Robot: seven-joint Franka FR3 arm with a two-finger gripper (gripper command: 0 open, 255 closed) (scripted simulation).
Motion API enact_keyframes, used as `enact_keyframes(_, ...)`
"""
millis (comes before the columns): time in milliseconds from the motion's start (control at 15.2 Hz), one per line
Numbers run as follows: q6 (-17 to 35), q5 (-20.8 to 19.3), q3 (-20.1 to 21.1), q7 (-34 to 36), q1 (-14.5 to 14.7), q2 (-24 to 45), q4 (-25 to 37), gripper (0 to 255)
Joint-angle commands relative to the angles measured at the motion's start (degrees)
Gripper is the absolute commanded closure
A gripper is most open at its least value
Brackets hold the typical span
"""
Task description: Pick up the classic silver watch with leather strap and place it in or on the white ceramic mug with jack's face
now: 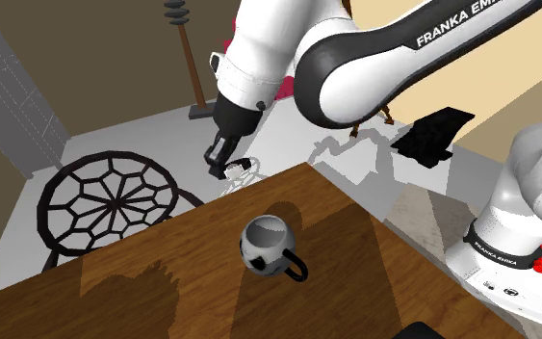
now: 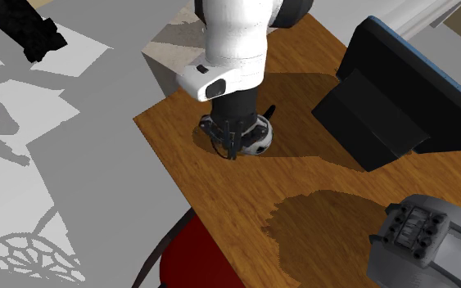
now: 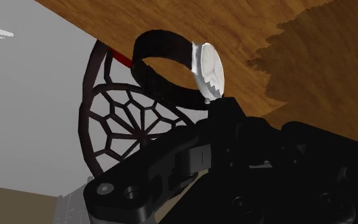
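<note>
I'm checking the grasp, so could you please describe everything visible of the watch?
The watch has a pale silvery round case and a dark strap closed into a loop. It is off the wooden table, tilted on edge, and the claw grips it at the case's lower rim. Nothing else touches it. Its dial cannot be read.

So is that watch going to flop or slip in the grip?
The watch strap forms a round closed loop, so probably little flopping. The gripper seems to pinch only the case's edge, so it may pivot or slip.
</note>
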Motion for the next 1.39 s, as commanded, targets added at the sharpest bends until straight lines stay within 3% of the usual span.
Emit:
enact_keyframes(0, 0.0, 1.1, 0.9, 1.6, 1.1, -3.4, -3.1, 255)
enact_keyframes(528, -3.3, 5.7, 4.6, 7.8, 6.5, -15.8, -11.0, 255)
enact_keyframes(1320, 6.5, 3.2, 7.7, 10.7, 4.8, -12.1, -17.3, 255)
